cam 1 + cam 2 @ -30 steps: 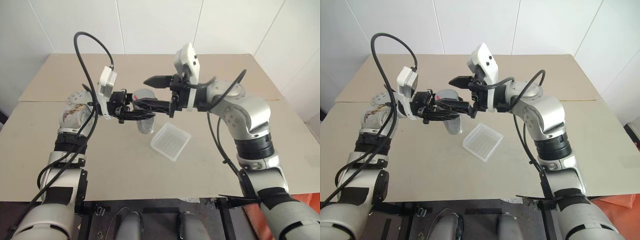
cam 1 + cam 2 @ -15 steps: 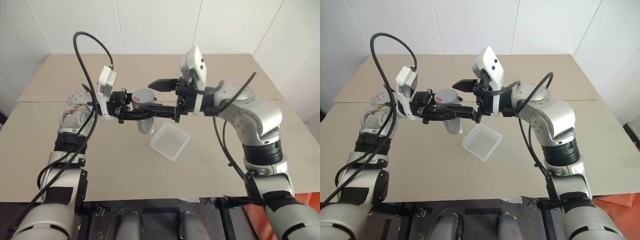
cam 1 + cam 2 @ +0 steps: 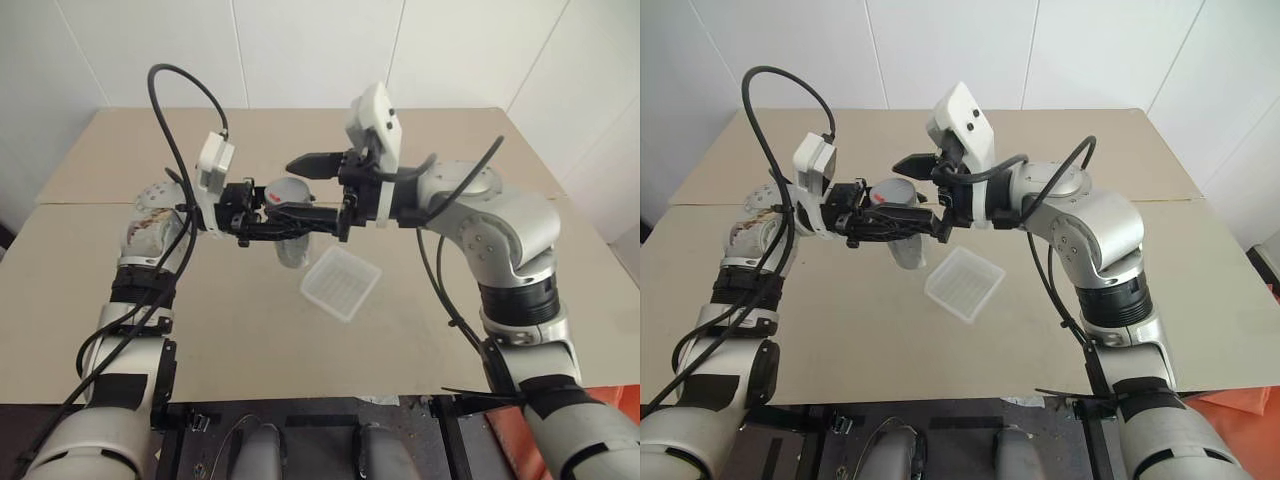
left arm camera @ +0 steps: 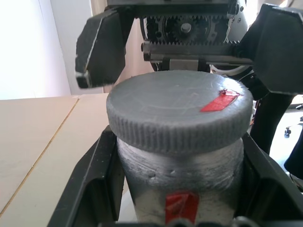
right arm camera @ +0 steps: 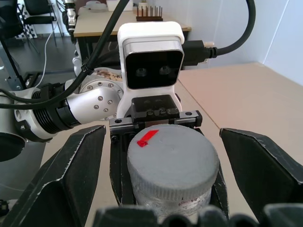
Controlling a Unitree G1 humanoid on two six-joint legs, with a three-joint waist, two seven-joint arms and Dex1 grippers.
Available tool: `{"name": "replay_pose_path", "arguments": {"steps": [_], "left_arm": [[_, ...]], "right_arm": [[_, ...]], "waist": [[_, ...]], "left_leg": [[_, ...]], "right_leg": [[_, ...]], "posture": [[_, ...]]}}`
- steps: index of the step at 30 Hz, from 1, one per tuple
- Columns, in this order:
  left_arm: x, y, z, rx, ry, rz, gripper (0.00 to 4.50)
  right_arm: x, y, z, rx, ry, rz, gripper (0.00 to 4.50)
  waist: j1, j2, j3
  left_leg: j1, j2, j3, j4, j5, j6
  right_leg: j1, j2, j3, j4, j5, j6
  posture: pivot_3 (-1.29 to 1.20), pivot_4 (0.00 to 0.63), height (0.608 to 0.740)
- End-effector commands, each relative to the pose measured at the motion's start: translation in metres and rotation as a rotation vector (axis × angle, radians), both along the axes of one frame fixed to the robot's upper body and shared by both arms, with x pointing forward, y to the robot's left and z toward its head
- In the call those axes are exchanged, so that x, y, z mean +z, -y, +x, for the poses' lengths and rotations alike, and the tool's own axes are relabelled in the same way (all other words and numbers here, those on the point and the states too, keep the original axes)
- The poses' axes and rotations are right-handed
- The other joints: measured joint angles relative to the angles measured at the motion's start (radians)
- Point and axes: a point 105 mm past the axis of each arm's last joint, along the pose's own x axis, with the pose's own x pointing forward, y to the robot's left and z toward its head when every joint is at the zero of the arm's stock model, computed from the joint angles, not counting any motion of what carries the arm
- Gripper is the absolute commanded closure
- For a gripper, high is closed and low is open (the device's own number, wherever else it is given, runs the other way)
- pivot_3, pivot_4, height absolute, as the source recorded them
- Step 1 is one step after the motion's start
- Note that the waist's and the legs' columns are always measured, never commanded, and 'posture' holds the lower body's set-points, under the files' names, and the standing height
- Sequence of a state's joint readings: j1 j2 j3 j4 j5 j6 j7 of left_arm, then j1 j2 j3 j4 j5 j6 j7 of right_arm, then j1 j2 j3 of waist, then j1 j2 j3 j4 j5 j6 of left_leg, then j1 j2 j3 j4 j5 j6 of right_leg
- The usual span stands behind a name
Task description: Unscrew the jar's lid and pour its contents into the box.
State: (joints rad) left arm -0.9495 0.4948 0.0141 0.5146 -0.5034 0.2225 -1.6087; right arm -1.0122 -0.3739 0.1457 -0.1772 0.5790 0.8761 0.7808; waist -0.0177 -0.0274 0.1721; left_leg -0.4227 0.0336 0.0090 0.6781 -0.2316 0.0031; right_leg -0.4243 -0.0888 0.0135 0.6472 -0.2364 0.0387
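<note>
One small silvery-grey cylindrical jar (image 3: 291, 243) with a red mark hangs at the centre of the frame, above the beige table (image 3: 420, 300). The left gripper (image 4: 175, 208) has its two black fingers clamped on the jar's body. One round grey ribbed lid (image 4: 178, 111) sits on the jar. The right gripper (image 5: 173, 161) has its two fingers spread wide, one on each side of the lid, not touching it. One shallow translucent white plastic box (image 3: 341, 282) lies on the table, just right of and below the jar.

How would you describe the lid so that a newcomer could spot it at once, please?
Above the beige table, the left gripper holds a silvery-grey cylindrical jar. Its top is the round, ribbed-edged grey lid, marked by a red strip.
</note>
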Motion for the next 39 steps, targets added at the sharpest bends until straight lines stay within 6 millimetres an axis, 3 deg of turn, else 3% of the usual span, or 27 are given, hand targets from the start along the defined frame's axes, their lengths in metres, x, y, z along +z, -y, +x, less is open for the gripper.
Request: {"name": "replay_pose_path", "arguments": {"steps": [1, 26, 29, 33, 39], "left_arm": [[0.0115, 0.0017, -0.0040, -0.016, 0.057, -0.008, 2.02], [0.0119, -0.0016, -0.0043, -0.008, 0.058, -0.002, 2.02], [0.0117, -0.0022, -0.0043, -0.006, 0.059, 0.000, 2.02], [0.0116, -0.0029, -0.0042, -0.002, 0.061, 0.002, 2.02], [0.0094, -0.0028, -0.0046, -0.001, 0.057, 0.007, 2.02]], "right_arm": [[0.0129, -0.0029, -0.0019, 0.001, 0.044, 0.014, 0.03], [0.0141, -0.0048, 0.0008, 0.009, 0.033, 0.023, 0.03], [0.0133, -0.0050, 0.0012, 0.009, 0.028, 0.022, 0.60], [0.0127, -0.0051, 0.0019, 0.008, 0.027, 0.019, 1.76], [0.0183, -0.0031, 0.0032, -0.003, 0.031, 0.034, 1.76]], "waist": [[0.000, 0.000, 0.000], [0.000, 0.000, 0.000], [0.000, 0.000, 0.000], [0.000, 0.000, 0.000], [0.000, 0.000, 0.000]], "left_leg": [[0.000, 0.000, 0.000, 0.000, 0.000, 0.000], [0.000, 0.000, 0.000, 0.000, 0.000, 0.000], [0.000, 0.000, 0.000, 0.000, 0.000, 0.000], [0.000, 0.000, 0.000, 0.000, 0.000, 0.000], [0.000, 0.000, 0.000, 0.000, 0.000, 0.000]], "right_leg": [[0.000, 0.000, 0.000, 0.000, 0.000, 0.000], [0.000, 0.000, 0.000, 0.000, 0.000, 0.000], [0.000, 0.000, 0.000, 0.000, 0.000, 0.000], [0.000, 0.000, 0.000, 0.000, 0.000, 0.000], [0.000, 0.000, 0.000, 0.000, 0.000, 0.000]], "posture": [[0.00, 0.150, 0.740], [0.00, 0.150, 0.740], [0.00, 0.150, 0.740], [0.00, 0.150, 0.740], [0.00, 0.150, 0.740]]}}
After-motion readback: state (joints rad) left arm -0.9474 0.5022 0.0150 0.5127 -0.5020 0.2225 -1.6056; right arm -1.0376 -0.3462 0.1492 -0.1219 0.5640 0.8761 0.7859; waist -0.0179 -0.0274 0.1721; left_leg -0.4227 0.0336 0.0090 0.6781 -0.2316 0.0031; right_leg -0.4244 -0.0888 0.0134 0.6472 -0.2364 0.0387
